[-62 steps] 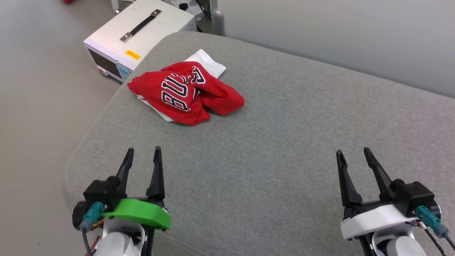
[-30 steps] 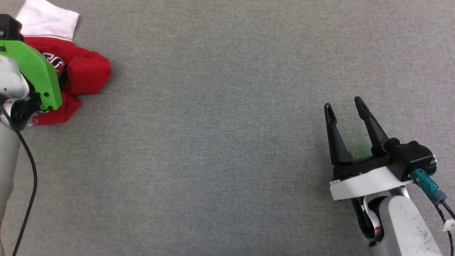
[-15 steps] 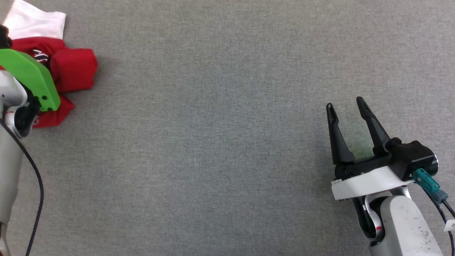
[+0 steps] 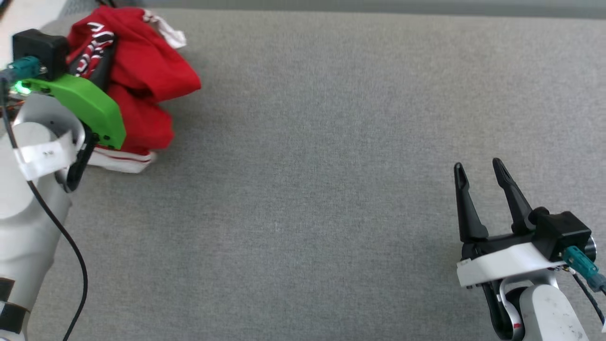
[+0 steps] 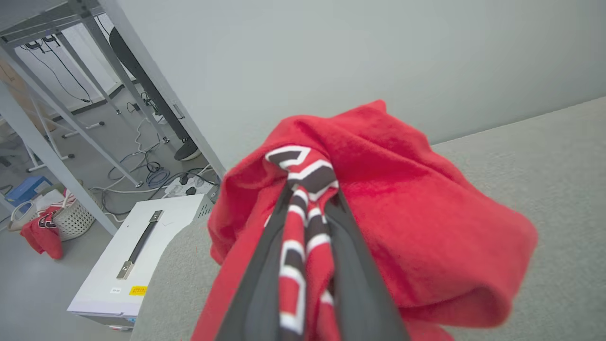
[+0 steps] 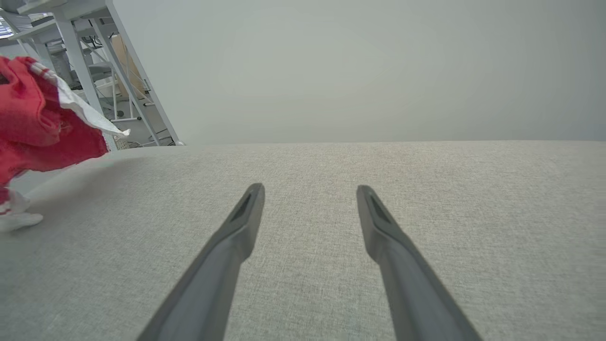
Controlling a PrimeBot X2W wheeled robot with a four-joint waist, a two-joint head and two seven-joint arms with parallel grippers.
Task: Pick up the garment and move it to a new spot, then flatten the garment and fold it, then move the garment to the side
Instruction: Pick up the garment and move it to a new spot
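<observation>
Looking at the head view first: the left gripper (image 4: 102,52) sits in the top left corner. Its green mount is in front and its dark fingers are buried in the garment (image 4: 142,80). The red jersey is bunched into a lump right at that gripper, spilling out toward the middle of the grey cushion (image 4: 303,199). A white edge with a red stripe sits at the bottom of the lump, down on the fabric surface. The right gripper (image 4: 477,166) is way over in the lower right, well apart from the shirt, with its jaws spread and nothing between them.

Left wrist view: this one settles it, the left gripper (image 5: 310,189) is clamped on the garment (image 5: 402,213). Both fingers (image 5: 258,270) are squeezed together on a fold with the black-and-white lettering on it, and the rest of the red cloth balloons out to the right and above the tips. Behind it there's a white box (image 5: 142,237) with a black handle on the floor, metal frame legs (image 5: 142,94), a white basket (image 5: 71,220) and a plain wall (image 5: 378,57).

Right wrist view: the right gripper (image 6: 310,189) has its fingers (image 6: 227,255) wide apart over bare cushion (image 6: 331,161). The garment (image 6: 38,128) is off at the far left edge. Most of it is held up off the cushion, with a white bit touching down below.
</observation>
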